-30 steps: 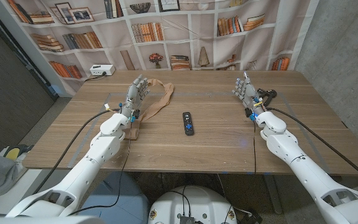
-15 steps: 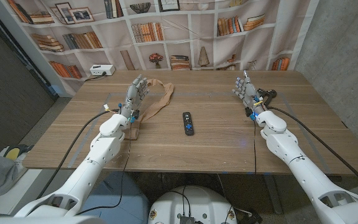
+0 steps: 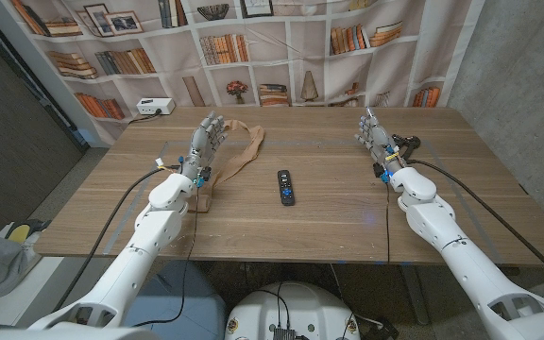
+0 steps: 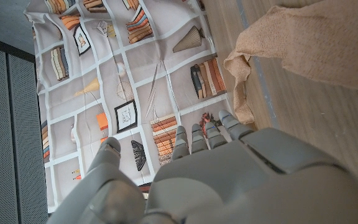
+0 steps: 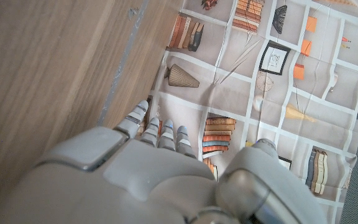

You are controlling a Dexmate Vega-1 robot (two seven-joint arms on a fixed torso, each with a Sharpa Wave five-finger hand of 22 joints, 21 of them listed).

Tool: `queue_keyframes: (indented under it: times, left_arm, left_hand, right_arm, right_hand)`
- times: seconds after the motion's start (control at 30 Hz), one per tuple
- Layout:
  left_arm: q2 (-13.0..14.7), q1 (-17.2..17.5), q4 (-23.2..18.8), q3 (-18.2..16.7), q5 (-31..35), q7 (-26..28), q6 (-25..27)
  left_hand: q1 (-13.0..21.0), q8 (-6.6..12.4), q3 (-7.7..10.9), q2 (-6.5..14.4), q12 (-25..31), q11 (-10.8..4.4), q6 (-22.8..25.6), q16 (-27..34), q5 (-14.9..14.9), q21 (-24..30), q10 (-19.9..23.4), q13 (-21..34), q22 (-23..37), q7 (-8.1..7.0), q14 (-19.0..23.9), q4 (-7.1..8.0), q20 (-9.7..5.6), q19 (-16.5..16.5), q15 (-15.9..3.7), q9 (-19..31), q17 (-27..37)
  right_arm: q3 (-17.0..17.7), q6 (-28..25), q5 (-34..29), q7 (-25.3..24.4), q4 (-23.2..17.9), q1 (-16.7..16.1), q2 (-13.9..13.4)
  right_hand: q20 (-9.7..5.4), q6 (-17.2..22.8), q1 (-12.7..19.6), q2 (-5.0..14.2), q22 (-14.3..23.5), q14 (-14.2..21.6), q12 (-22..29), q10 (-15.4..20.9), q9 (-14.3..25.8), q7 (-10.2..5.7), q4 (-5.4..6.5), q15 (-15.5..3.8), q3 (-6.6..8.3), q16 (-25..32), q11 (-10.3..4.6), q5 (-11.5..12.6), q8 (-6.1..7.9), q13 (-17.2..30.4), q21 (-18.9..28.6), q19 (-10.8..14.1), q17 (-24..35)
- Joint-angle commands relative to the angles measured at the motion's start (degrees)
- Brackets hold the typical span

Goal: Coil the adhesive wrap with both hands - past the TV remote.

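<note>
Since earlier frame: nothing shifted. Left hand (image 3: 207, 138) and right hand (image 3: 374, 134) spread, holding nothing. Adhesive wrap (image 3: 237, 158) beside left hand; TV remote (image 3: 286, 186) mid-worktop (image 3: 329, 203).

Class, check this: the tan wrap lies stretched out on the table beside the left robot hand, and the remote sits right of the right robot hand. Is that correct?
Not quite. The remote lies mid-table between the hands, left of the right robot hand, as the head view shows. The rest holds: the wrap lies stretched out on the table beside the left robot hand.
</note>
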Motion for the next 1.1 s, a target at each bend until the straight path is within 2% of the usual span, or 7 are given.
queue_keyframes:
  times: [0.03,0.2,0.33,0.47,0.77,0.83,1.1]
  left_arm:
    - [0.05,0.70,-1.06,-0.09,0.36,-0.01,-0.33]
    - [0.12,0.77,-1.34,0.02,0.46,0.40,0.49]
    - [0.37,0.75,-1.60,0.23,1.02,0.86,1.30]
    - [0.52,0.92,-2.04,0.42,1.89,1.85,1.91]
    - [-0.05,1.58,-3.75,0.80,3.15,4.56,3.02]
    - [-0.38,1.76,-4.28,0.86,3.11,5.09,3.25]
    - [0.02,4.27,-7.71,0.74,3.25,6.43,3.16]
  left_hand:
    - [0.30,0.26,0.15,0.04,0.21,0.04,0.62,0.23,0.24,-0.04,0.52,0.17,0.18,0.01,-0.62,-0.19,0.06,0.59,-0.15,0.16,0.18]
    - [0.29,0.25,0.13,0.07,0.17,-0.11,0.62,0.22,0.24,-0.14,0.43,0.17,0.18,0.05,-0.69,-0.21,0.02,0.55,-0.17,0.16,0.18]
    - [0.28,0.23,0.11,0.09,0.21,-0.10,0.60,0.23,0.24,-0.22,0.54,0.17,0.18,0.01,-0.70,-0.22,0.04,0.48,-0.16,0.16,0.18]
    - [0.26,0.21,0.10,0.12,0.22,-0.03,0.59,0.24,0.24,-0.30,0.58,0.17,0.19,0.04,-0.72,-0.24,0.07,0.42,-0.14,0.16,0.18]
    - [0.22,0.20,0.05,0.16,0.31,0.06,0.60,0.26,0.24,-0.40,0.84,0.17,0.19,0.03,-0.76,-0.27,0.01,0.48,-0.24,0.16,0.18]
    - [0.22,0.18,0.04,0.17,0.27,0.08,0.56,0.25,0.24,-0.43,0.75,0.16,0.19,-0.02,-0.78,-0.28,-0.02,0.48,-0.22,0.16,0.18]
    - [0.20,0.19,0.00,0.18,0.30,0.19,0.62,0.25,0.24,-0.52,0.85,0.16,0.19,0.02,-0.86,-0.33,0.01,0.52,-0.19,0.16,0.17]
  right_arm:
    - [-0.54,-0.91,-2.40,-2.96,-3.41,-1.57,-1.38]
    - [-0.54,-2.53,-3.25,-4.97,-5.45,-2.45,-2.22]
    - [-0.49,-2.76,-3.84,-5.89,-6.24,-2.97,-3.00]
    - [-0.41,-0.80,-4.44,-6.73,-5.29,-3.12,-3.06]
    - [-1.18,-0.87,-6.14,-6.85,-4.60,-1.88,-4.68]
    - [-1.30,0.57,-6.55,-7.21,-3.89,-1.58,-4.47]
    - [-2.38,0.85,-7.61,-6.19,-2.54,0.17,-5.58]
  right_hand:
    - [0.19,-0.61,2.90,0.08,0.21,-0.11,0.17,-0.23,0.14,0.59,-1.70,0.23,0.69,0.14,1.01,0.09,0.48,0.18,0.67,1.21,-0.14]
    - [-0.53,0.03,6.00,-0.03,0.15,0.68,0.53,0.75,0.14,0.93,-3.50,0.48,1.63,0.40,1.19,-0.01,0.90,0.16,0.91,2.56,-0.30]
    - [-0.69,0.30,6.75,-0.07,0.14,0.76,0.57,0.94,0.14,1.13,-3.92,0.54,1.84,0.40,1.14,-0.03,1.01,0.14,0.88,2.75,-0.35]
    - [-0.75,0.93,7.87,-0.04,0.12,1.22,0.66,1.29,0.14,1.00,-4.48,0.40,2.20,0.53,1.16,-0.07,1.24,0.12,0.92,3.18,-0.41]
    - [-0.81,1.38,9.04,-0.01,0.12,1.28,0.72,1.66,0.13,0.96,-4.99,0.29,2.58,0.48,1.16,-0.13,1.33,0.10,0.81,3.34,-0.48]
    - [-0.66,1.41,9.22,-0.01,0.12,1.34,0.72,1.68,0.13,0.98,-5.07,0.26,2.64,0.49,1.16,-0.15,1.33,0.10,0.79,3.35,-0.49]
    - [-0.15,1.77,10.64,0.12,0.17,1.51,0.76,2.03,0.13,0.70,-5.56,-0.13,3.16,0.48,0.69,-0.19,1.36,0.09,0.32,2.35,-0.53]
